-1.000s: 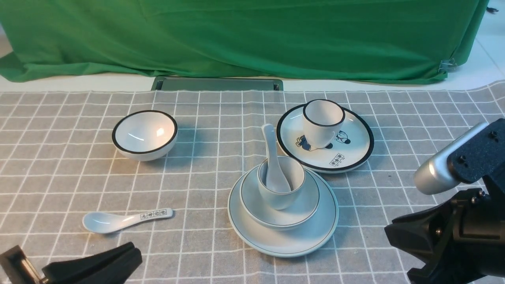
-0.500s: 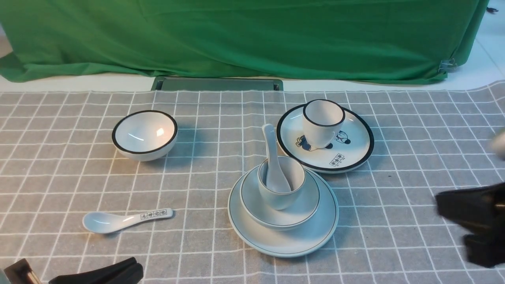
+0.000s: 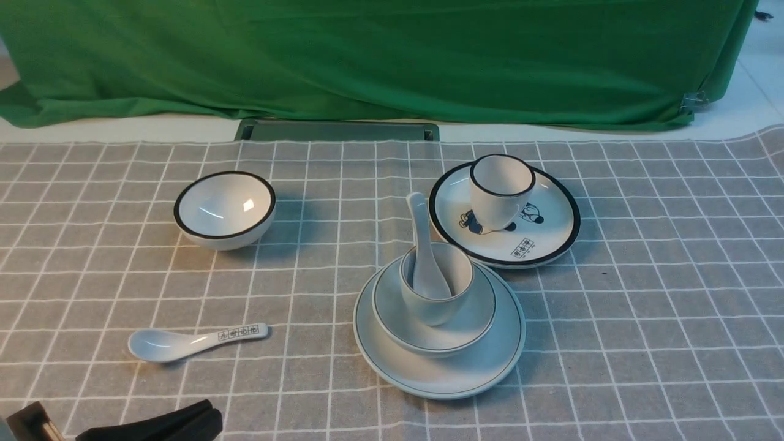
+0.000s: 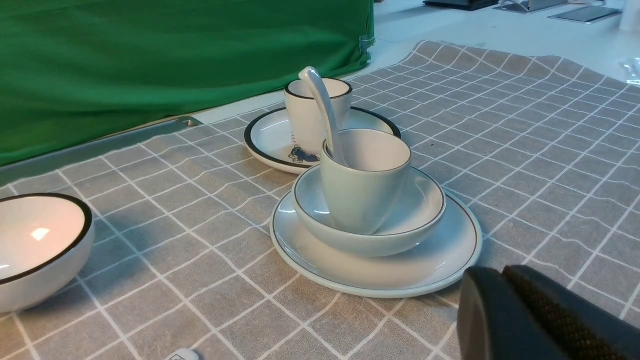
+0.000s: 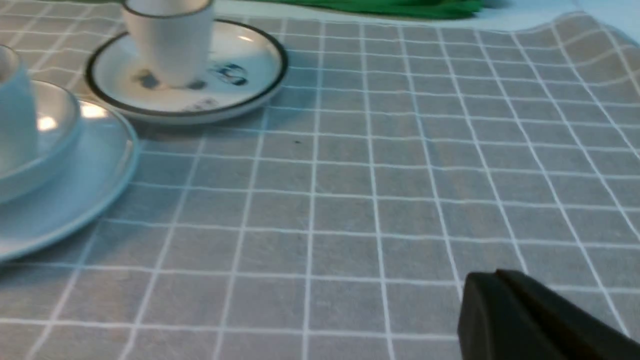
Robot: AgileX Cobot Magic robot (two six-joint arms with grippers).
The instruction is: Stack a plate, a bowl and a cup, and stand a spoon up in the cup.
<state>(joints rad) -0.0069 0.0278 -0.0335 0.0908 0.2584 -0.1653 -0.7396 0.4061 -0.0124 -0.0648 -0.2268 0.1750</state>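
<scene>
Both claws closed, empty — left claw (image 3: 211,418), right claw (image 5: 495,285) — spoon (image 3: 424,257) stands in the stacked cup (image 3: 436,291).

Place: a staged robot test table, more lab than home.
Backdrop: green cloth (image 3: 380,58) draped across the far side.
Surface: grey checked tablecloth (image 3: 643,294) over a white table (image 3: 122,128).
Fitting: metal cable hatch (image 3: 337,130) at the far edge.
Props: ceramic tableware set out near the middle.

left gripper (image 3: 211,415) low, jaws closed, empty
</scene>
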